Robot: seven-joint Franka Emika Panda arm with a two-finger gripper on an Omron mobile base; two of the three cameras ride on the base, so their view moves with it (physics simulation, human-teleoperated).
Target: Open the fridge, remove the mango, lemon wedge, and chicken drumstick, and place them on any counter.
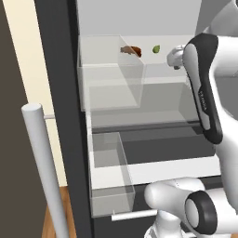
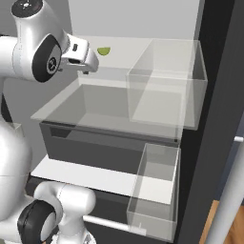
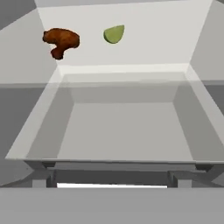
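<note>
The fridge [image 1: 60, 69] stands open, its white inside lit. On the upper shelf lie the reddish-brown chicken drumstick [image 1: 132, 50] [image 3: 61, 40] and, to its right, the yellow-green lemon wedge [image 1: 156, 48] [image 2: 103, 50] [image 3: 114, 34]. My gripper [image 1: 175, 62] [image 2: 86, 69] hovers at shelf height in front of the wedge, a short way from it and above the clear crisper drawer [image 3: 122, 127]. Its fingertips are too hidden to judge their spread. The mango is out of view, and so is the counter.
Clear door bins [image 1: 109, 176] [image 2: 167, 76] stick out on both open doors. A silver bar handle [image 1: 42, 162] rises at the near left, and another handle [image 2: 228, 200] at the right. My own white arm [image 1: 204, 93] crosses before the shelves.
</note>
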